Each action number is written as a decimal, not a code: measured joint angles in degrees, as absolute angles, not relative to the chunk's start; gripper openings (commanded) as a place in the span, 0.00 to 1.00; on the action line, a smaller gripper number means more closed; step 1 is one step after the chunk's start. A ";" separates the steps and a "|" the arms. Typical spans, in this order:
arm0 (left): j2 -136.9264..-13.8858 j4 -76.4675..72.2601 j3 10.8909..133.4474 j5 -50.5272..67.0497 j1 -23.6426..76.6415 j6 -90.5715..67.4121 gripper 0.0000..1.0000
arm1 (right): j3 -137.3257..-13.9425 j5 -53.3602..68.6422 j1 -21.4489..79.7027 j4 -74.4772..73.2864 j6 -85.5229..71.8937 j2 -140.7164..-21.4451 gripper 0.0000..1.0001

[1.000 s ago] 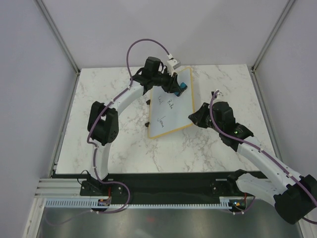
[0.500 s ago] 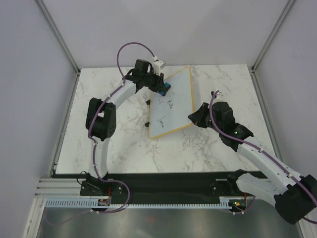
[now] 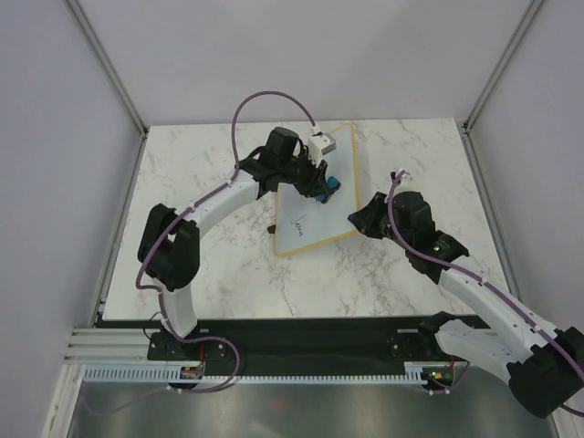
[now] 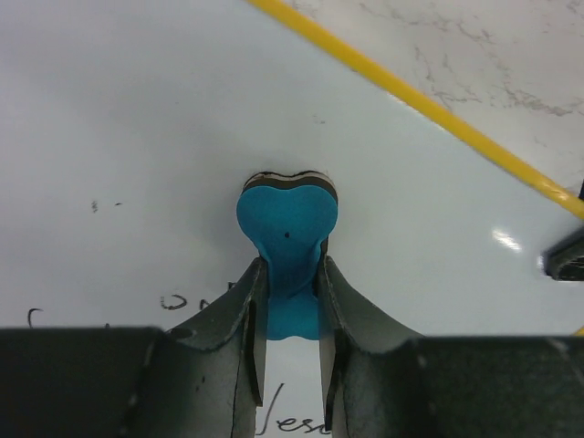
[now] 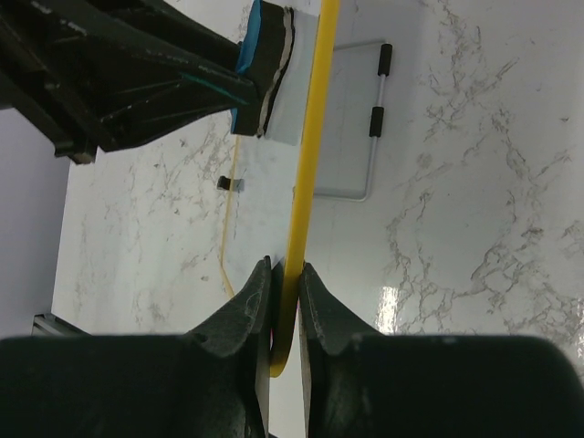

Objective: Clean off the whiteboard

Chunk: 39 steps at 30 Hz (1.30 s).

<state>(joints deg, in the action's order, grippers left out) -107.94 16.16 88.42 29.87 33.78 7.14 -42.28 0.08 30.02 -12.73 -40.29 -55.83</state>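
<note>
my left end effector (image 4: 292, 274) grips the eraser (image 4: 287, 219) on the whiteboard (image 4: 137, 109), right end effector (image 5: 283, 274) pinches its frame (image 5: 306, 182); bare ahead, handwriting (image 3: 297, 220) behind left to wipe.

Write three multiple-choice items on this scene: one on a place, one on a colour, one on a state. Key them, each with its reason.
1. Where does the right gripper hold the whiteboard?
A. on its yellow frame
B. on a black clip
C. nowhere

2. What colour is the eraser in the left gripper?
A. red
B. blue
C. green

3. How is the board's surface?
A. wiped wholly clean
B. bearing some handwriting
C. covered by a cloth

Key:
1 A: the right wrist view shows the jaws shut on the yellow edge.
2 B: the left wrist view shows a blue pad in its grip.
3 B: dark writing shows in the top view, towards the board's near end.
</note>
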 measured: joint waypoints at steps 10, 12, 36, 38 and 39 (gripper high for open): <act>-108.12 15.86 88.44 34.11 34.02 7.07 0.02 | -42.13 -0.47 30.00 -12.51 -40.21 -55.94 0.00; -110.19 17.45 91.35 34.63 32.73 7.07 0.02 | -42.13 -0.60 30.00 -12.51 -40.21 -56.01 0.00; -111.87 22.33 90.41 34.96 26.98 9.15 0.02 | -42.13 -0.23 30.15 -11.11 -40.23 -56.29 0.00; -108.62 22.55 86.78 36.93 28.45 9.21 0.02 | -42.13 -0.23 30.17 -11.11 -40.21 -56.23 0.00; -107.55 22.52 85.60 37.78 29.21 9.23 0.02 | -42.13 -0.23 30.15 -11.18 -40.16 -56.21 0.00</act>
